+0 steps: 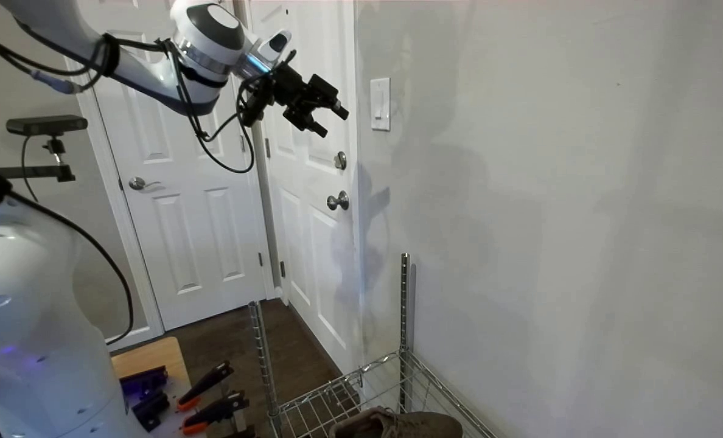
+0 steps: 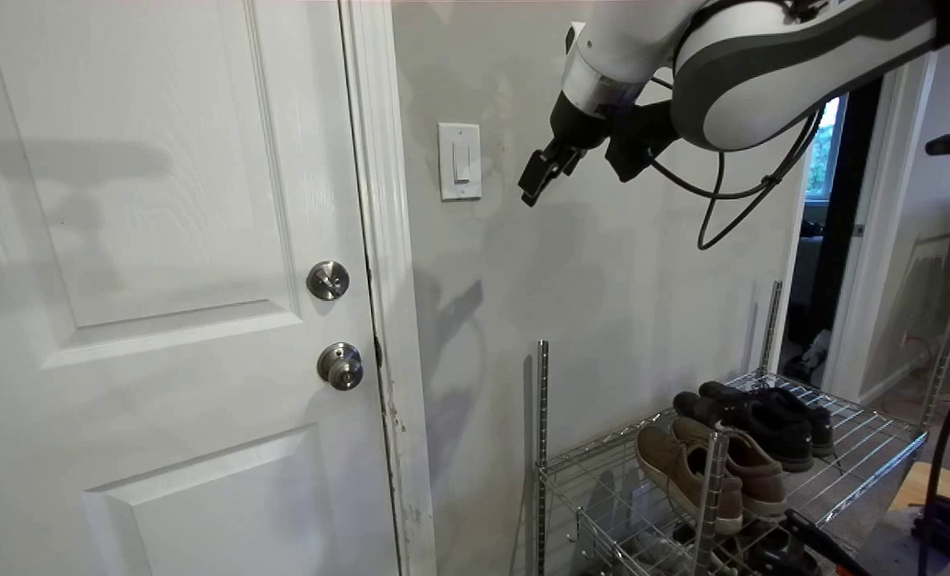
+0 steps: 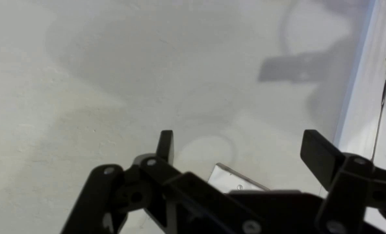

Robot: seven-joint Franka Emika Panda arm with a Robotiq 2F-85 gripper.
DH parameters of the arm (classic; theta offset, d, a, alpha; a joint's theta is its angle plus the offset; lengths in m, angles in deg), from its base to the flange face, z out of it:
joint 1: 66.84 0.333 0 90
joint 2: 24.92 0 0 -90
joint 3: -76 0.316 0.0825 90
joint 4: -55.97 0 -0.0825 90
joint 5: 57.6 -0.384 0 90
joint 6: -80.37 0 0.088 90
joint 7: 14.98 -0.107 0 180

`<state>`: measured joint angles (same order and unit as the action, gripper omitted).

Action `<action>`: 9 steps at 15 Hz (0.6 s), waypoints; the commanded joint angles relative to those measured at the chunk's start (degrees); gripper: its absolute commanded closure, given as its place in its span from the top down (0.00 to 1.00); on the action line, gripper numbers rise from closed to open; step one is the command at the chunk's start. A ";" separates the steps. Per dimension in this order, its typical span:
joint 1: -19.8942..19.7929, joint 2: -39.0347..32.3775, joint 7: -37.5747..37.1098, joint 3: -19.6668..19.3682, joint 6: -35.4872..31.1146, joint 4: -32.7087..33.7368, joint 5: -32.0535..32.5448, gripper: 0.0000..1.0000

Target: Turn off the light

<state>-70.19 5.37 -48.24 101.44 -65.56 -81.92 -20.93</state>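
pale wall (image 1: 556, 213) beside a white door (image 1: 303, 201) carries the light switch (image 1: 380, 104), near the gripper (image 1: 332, 122) but apart. its fingers (image 3: 319, 156) stand wide, holding nothing. approach seems in hand; the next move probably calls for lining one up with the toggle (image 2: 461, 162) and pressing.

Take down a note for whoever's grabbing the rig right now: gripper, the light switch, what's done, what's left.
Gripper: open and empty, apart from the switch.
Light switch: on the wall beside the door frame; in the wrist view, the gripper hides most of its plate.
Done: gripper is raised near the switch, with no contact. I cannot tell whether the toggle is set to on or off.
Left: probably line up with the toggle, press it to off if needed, then check the light.
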 commanded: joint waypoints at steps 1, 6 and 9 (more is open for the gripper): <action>0.46 -0.11 -0.05 -0.37 0.21 0.11 0.18 1.00; 0.48 -0.10 -0.04 -0.39 0.21 0.10 0.18 1.00; 0.48 -0.10 -0.04 -0.40 0.21 0.10 0.18 0.78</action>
<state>-70.14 5.37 -48.24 101.42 -65.56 -81.92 -20.93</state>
